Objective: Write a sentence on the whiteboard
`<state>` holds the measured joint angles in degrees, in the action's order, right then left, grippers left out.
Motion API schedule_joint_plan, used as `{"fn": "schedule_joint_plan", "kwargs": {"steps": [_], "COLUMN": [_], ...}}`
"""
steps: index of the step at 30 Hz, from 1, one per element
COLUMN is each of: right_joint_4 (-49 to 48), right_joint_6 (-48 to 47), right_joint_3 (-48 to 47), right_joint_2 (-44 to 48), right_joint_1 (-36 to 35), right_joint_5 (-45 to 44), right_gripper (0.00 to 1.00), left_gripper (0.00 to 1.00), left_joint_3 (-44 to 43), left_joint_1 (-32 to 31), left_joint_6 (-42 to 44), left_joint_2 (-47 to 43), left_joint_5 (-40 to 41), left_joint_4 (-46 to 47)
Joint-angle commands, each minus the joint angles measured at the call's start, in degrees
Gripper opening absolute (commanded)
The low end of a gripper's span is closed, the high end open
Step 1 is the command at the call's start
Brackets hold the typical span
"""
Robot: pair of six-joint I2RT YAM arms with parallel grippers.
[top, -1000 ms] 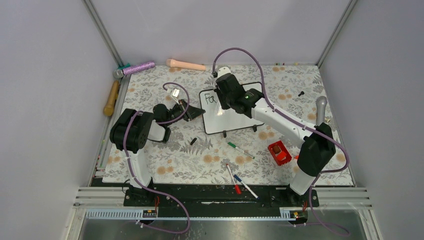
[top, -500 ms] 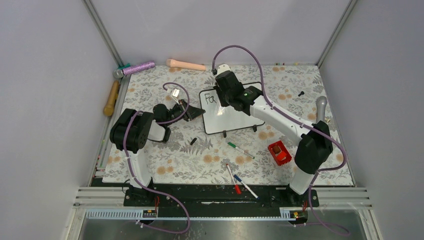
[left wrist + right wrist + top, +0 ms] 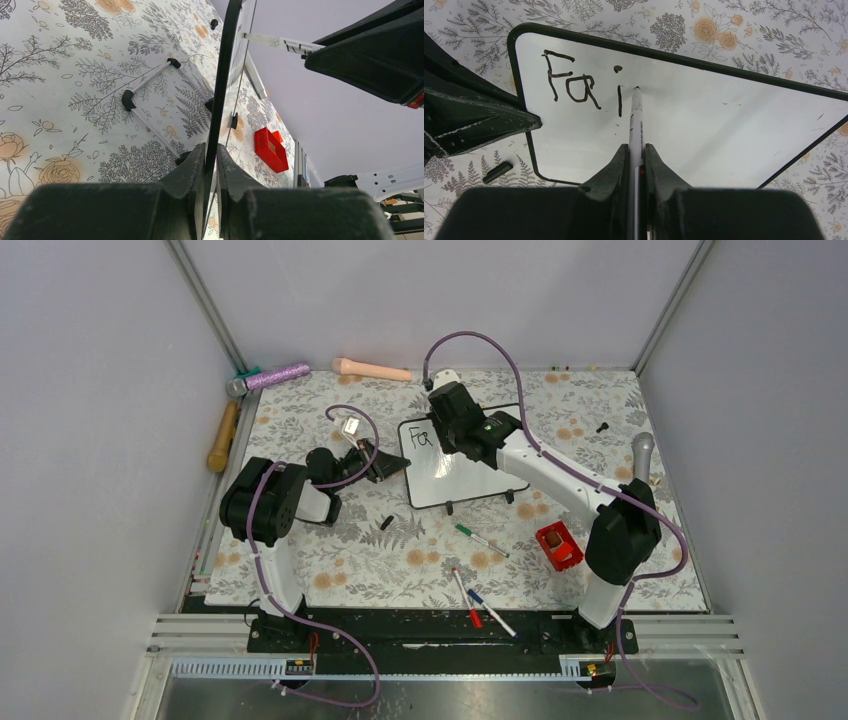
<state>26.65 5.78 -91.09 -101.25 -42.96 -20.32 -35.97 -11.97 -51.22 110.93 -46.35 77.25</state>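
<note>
Left pincer (image 3: 210, 150) is clamped on the left edge of the whiteboard (image 3: 724, 120), steadying it on the desk (image 3: 300, 430). Right pincer (image 3: 636, 150) grips a marker (image 3: 636, 117), tip on the board just right of the sentence (image 3: 574, 82), so far "Fai". Next, I judge, comes the "t". A green pen (image 3: 480, 539) and red box (image 3: 559, 546) lie nearby, not obstructing.

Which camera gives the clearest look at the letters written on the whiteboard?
The right wrist view: the letters "Fai" sit large on the whiteboard. The top view shows them tiny; the left wrist view sees only the board's edge.
</note>
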Motion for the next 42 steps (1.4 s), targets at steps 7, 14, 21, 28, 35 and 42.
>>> {"fn": "schedule_joint_plan", "kwargs": {"steps": [7, 14, 21, 28, 35, 42], "right_joint_4": [1.66, 1.68, 1.63, 0.51, -0.56, -0.45], "right_joint_6": [0.14, 0.30, 0.21, 0.67, 0.38, 0.32], "right_joint_3": [-2.37, -1.90, -1.86, -0.79, -0.86, -2.61], "right_joint_2": [-0.23, 0.51, 1.12, 2.93, 4.51, 3.08], "right_joint_1": [0.84, 1.30, 1.35, 1.45, 1.47, 1.42], "right_joint_5": [-4.11, -4.89, -5.26, -3.33, -2.80, -1.73], "right_gripper": [0.00, 0.00, 0.00, 0.00, 0.00, 0.00], "left_gripper": [0.02, 0.02, 0.02, 0.02, 0.02, 0.02], "left_joint_3": [0.22, 0.19, 0.33, 0.34, 0.29, 0.30], "left_joint_1": [-0.16, -0.16, -0.16, -0.16, -0.10, -0.16], "left_joint_6": [0.01, -0.10, 0.01, -0.06, -0.10, -0.08], "left_joint_2": [-2.74, -2.80, -2.93, -2.94, -2.94, -2.94], "left_joint_5": [-0.63, -0.66, -0.65, -0.75, -0.68, -0.69], "left_joint_4": [4.15, 4.16, 4.16, 4.13, 4.17, 4.13]}}
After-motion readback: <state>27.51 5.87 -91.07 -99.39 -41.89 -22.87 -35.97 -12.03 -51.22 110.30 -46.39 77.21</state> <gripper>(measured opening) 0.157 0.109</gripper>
